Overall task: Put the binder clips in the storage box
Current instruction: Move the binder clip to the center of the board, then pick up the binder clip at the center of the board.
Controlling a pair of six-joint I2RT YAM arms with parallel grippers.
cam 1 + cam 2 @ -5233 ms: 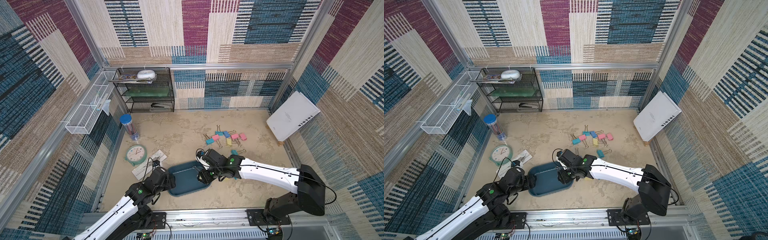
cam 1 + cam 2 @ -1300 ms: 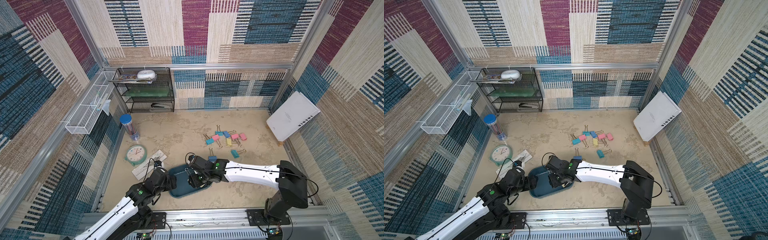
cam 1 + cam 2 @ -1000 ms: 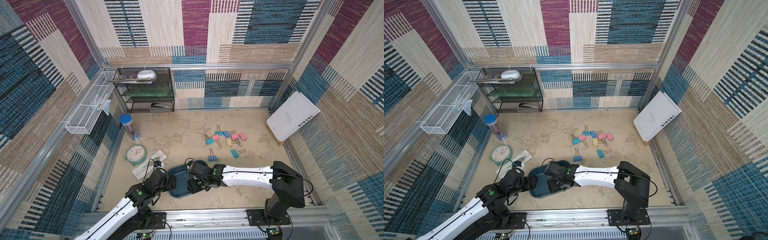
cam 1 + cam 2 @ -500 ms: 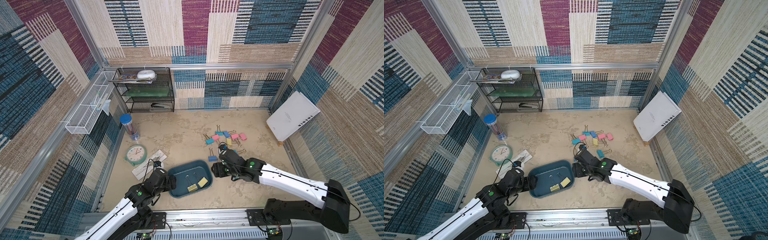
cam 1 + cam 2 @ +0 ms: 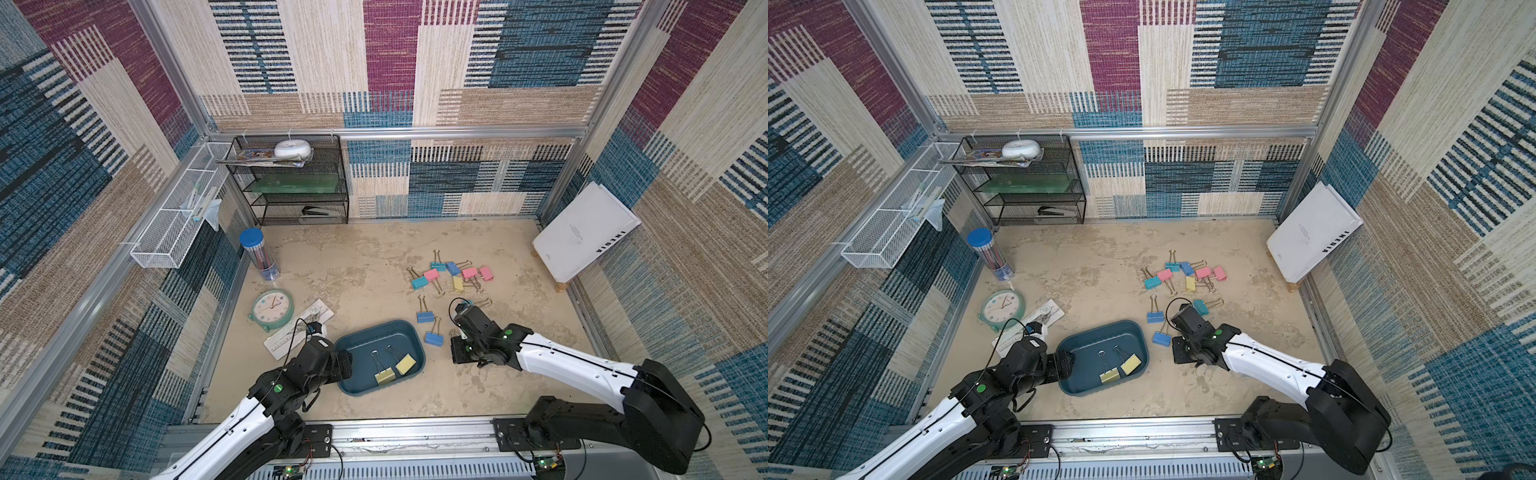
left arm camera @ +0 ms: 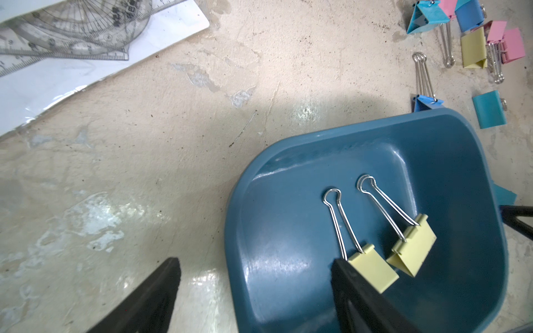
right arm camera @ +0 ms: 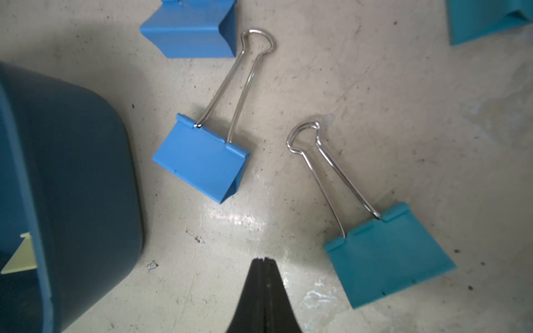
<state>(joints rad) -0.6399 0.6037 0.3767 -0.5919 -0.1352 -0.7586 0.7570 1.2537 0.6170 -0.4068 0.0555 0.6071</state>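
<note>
Beside the dark teal plastic storage box (image 5: 358,365), the right hand (image 7: 264,261) is held pinched together, empty; opening over the teal wire-handled binder clip (image 7: 202,158) is needed for the next pick.

Both top views are bright and evenly lit, soft shadows only, with the walls (image 5: 124,124) leaning outward toward the edges, wide-lens style. Left wrist view is crisp, with white glare patches on the tabletop (image 6: 95,219) and a sheen inside the storage box (image 6: 274,265). Right wrist view goes soft up close: the right gripper (image 7: 264,263) is blurry, the teal clip (image 7: 389,259) a bit fuzzy.
</note>
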